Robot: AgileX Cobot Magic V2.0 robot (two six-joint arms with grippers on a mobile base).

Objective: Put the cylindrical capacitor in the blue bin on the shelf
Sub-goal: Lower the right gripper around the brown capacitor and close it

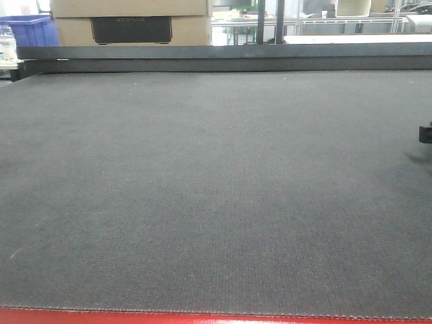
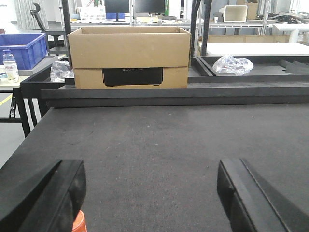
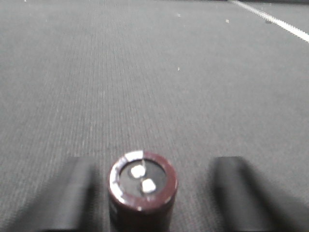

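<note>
Dark woven matting covers the red-edged bench, with a cardboard box and a blue crate beyond its far edge. The cylindrical capacitor stands upright on the matting, terminals up, between the spread fingers of the right claw. It touches neither finger but sits nearer the picture-left one. The left claw is likewise apart and holds nothing.

Closing from this offset, I judge the nearer finger would meet the can first and could tip it or set it rolling. The capacitor's lower body is cut off and both fingers are blurred. A dark shelf-like ledge is in view beyond the bench, but I cannot tell whether the crate is the target.
</note>
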